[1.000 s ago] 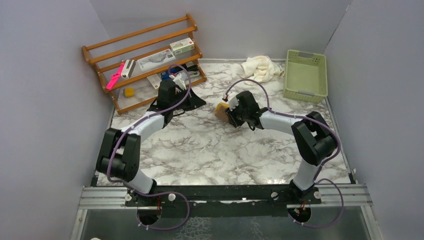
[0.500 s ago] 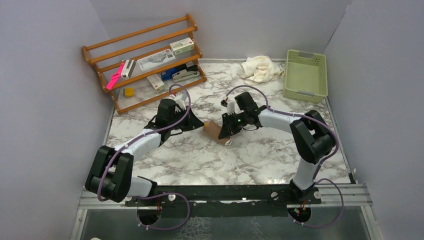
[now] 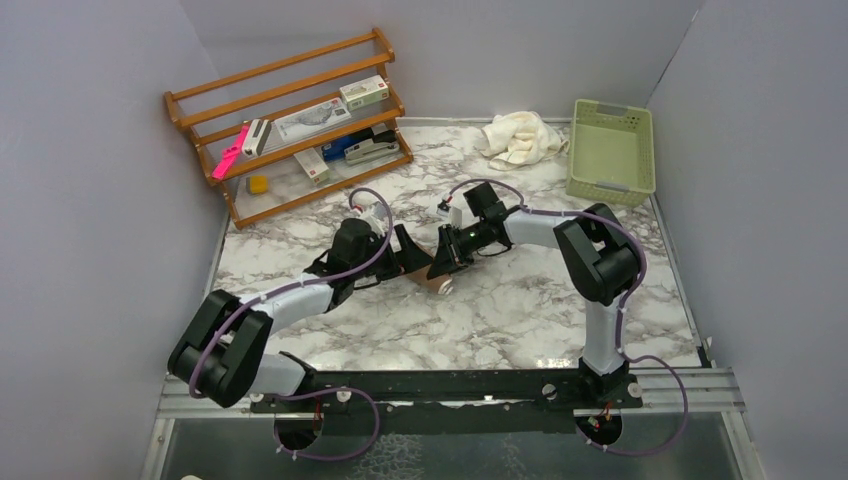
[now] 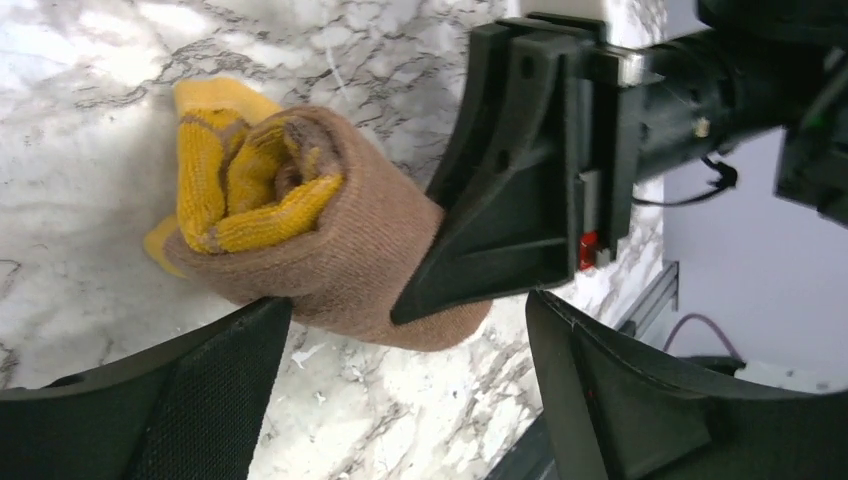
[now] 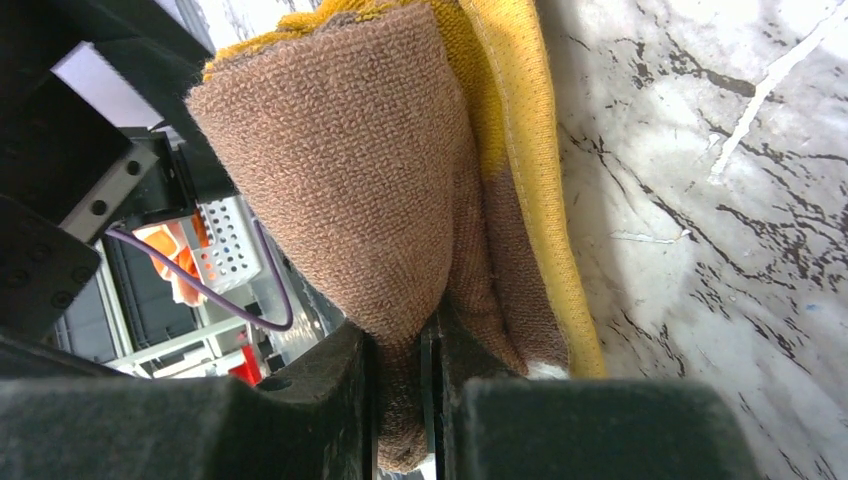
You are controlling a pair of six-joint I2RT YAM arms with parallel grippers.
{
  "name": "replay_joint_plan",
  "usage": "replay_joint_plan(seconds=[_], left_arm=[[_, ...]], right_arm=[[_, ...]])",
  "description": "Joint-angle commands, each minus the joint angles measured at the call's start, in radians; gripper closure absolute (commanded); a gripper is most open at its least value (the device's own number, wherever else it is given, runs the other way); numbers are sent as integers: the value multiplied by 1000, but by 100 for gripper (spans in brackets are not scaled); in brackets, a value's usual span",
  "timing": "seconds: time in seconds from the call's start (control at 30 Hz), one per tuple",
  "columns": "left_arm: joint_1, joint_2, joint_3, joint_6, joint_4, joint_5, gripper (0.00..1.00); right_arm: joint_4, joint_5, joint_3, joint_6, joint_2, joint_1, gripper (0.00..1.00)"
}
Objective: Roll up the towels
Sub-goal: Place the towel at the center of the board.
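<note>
The mustard-yellow towel (image 4: 300,225) is a short roll, brown side out, lying low over the marble table (image 3: 520,300) at mid-table. My right gripper (image 5: 400,395) is shut on a brown fold of the mustard towel (image 5: 370,170) at one end. My left gripper (image 4: 410,385) is open wide, its fingers (image 4: 150,400) flanking the roll's near side without pinching it. From above, the left gripper (image 3: 408,256) and right gripper (image 3: 441,266) meet nose to nose over the mustard towel (image 3: 427,273). The cream towel (image 3: 520,138) lies crumpled at the back.
A pale green basket (image 3: 610,150) stands at the back right, beside the cream towel. A wooden rack (image 3: 290,120) holding boxes and small items fills the back left. Grey walls close in both sides.
My left gripper came away from the rack to mid-table and opened wide. My right gripper carried the rolled mustard towel toward the near left, meeting the left gripper.
</note>
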Motion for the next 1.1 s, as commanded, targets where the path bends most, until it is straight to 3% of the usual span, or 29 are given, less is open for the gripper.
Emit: replay_joint_plan(seconds=[0.0, 0.3, 0.53, 1.0, 1.07], left_arm=[[-35, 61, -2, -89, 69, -134, 2], [-41, 47, -69, -261, 91, -315, 1], [-54, 133, -106, -388, 214, -351, 7], [-92, 236, -104, -443, 330, -405, 19], [-97, 240, -108, -444, 345, -406, 26]], right_arm=[[-5, -21, 13, 10, 24, 1, 99], [36, -37, -17, 34, 21, 1, 99], [81, -54, -25, 68, 14, 1, 99], [151, -116, -67, 98, 8, 2, 99], [158, -121, -67, 101, 9, 2, 99]])
